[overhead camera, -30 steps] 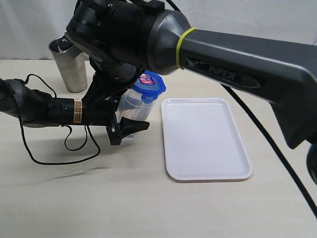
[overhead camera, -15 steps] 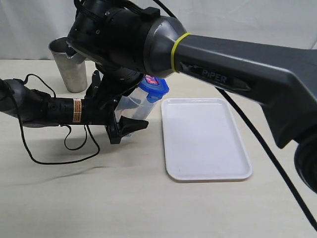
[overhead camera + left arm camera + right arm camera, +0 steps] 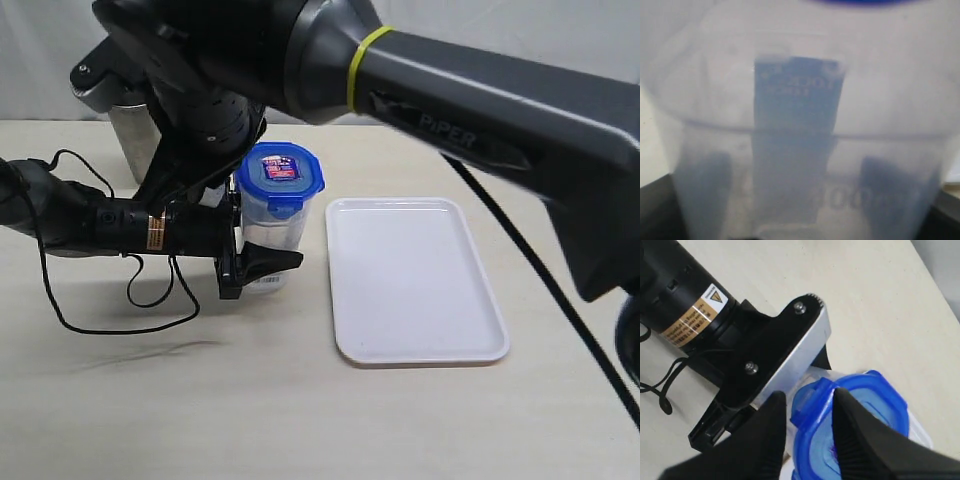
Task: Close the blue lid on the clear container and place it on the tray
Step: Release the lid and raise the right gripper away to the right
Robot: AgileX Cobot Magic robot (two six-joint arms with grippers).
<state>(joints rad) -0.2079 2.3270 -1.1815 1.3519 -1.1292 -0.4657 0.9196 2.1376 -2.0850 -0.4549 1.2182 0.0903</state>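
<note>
Left gripper [image 3: 256, 266]: jaws clamped on the lower part of the tall, narrow transparent plastic tumbler, i.e. the clear container [image 3: 270, 225]. In the left wrist view its wall [image 3: 800, 150] fills the picture, with a dark finger at each lower corner.
Right gripper [image 3: 810, 396]: jaws a little apart, with one black finger [image 3: 765, 440] on either side of a flap of the small rounded-square blue plastic lid [image 3: 875, 405]. We cannot tell whether they pinch the flap or only stand beside it.
Blue lid, seating: it sits level on the mouth of the clear container, red-and-white sticker up. We cannot tell whether its flaps are snapped down.
Clear container, place: upright on the beige table [image 3: 300, 420], just left of the flat white rectangular plastic tray [image 3: 415, 300] and not on it. A white label shows near its base.
Grey steel cup [image 3: 128, 140]: far left, mostly hidden behind the right arm.
Change from one second ago: the clear container then leaned toward the tray with the blue lid skewed on top. We now see it upright with the lid square on it. The right arm has swung left and up and covers more of the cup. The left gripper and the tray hold their places.
</note>
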